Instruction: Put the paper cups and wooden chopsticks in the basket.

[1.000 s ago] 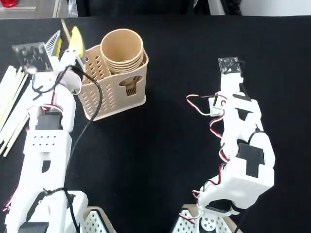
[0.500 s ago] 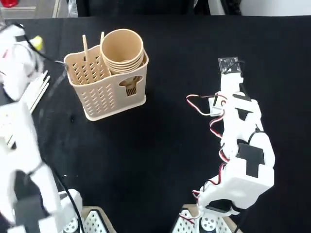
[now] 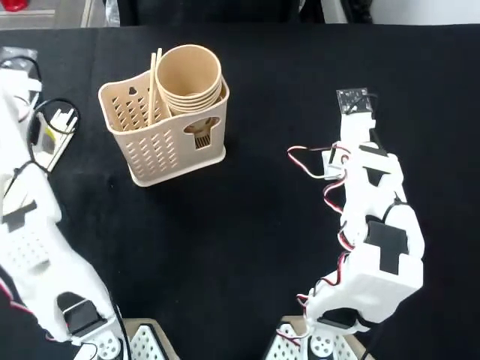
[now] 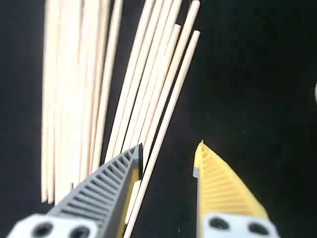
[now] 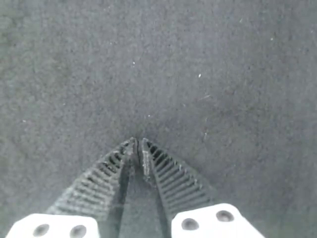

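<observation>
A beige slotted basket [image 3: 169,146] stands at the back left with a stack of paper cups [image 3: 189,75] in one compartment. Two wooden chopsticks [image 3: 154,86] lean upright in the other compartment. My left arm [image 3: 26,202] is at the table's left edge over a pile of loose wooden chopsticks [image 4: 94,84]. My left gripper [image 4: 169,148] is open just above them, and one chopstick runs between the grey finger [image 4: 121,171] and the yellow finger [image 4: 210,173]. My right gripper [image 5: 137,145] is shut and empty over bare black cloth.
The right arm [image 3: 367,180] stretches over the right half of the black tablecloth [image 3: 247,225], well away from the basket. A few loose chopsticks [image 3: 56,146] peek out beside the left arm.
My left arm swung from the basket to the loose pile at the far left. Two chopsticks it let go of now stand in the basket. The right arm stayed still.
</observation>
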Robot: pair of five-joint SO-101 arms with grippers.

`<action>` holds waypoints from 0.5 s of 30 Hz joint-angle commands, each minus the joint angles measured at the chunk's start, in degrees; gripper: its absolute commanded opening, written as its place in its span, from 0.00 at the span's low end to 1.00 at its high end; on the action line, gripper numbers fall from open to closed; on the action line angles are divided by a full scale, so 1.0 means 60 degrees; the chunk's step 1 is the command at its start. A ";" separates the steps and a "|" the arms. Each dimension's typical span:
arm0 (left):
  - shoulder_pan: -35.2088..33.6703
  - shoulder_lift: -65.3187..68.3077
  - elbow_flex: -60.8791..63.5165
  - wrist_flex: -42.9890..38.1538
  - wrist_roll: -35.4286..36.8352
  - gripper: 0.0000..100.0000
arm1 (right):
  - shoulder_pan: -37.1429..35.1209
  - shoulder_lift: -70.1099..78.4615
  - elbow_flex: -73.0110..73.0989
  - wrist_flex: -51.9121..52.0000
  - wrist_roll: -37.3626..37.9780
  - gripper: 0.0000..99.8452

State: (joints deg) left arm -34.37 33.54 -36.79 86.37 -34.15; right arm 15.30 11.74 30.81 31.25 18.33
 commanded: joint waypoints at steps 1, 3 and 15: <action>-0.0081 0.1304 -0.1678 0.0132 -0.0132 0.18 | 0.0029 -0.0535 -0.0022 -0.0059 0.0088 0.01; -0.0081 0.2198 -0.2630 0.0278 -0.0293 0.18 | 0.0029 -0.0535 -0.0022 -0.0059 0.0088 0.01; -0.0037 0.6168 -0.6586 0.0440 -0.1216 0.19 | 0.0029 -0.0535 -0.0022 -0.0059 0.0088 0.01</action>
State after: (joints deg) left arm -34.37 68.44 -73.19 89.01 -40.13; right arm 15.30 11.74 30.81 31.25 18.33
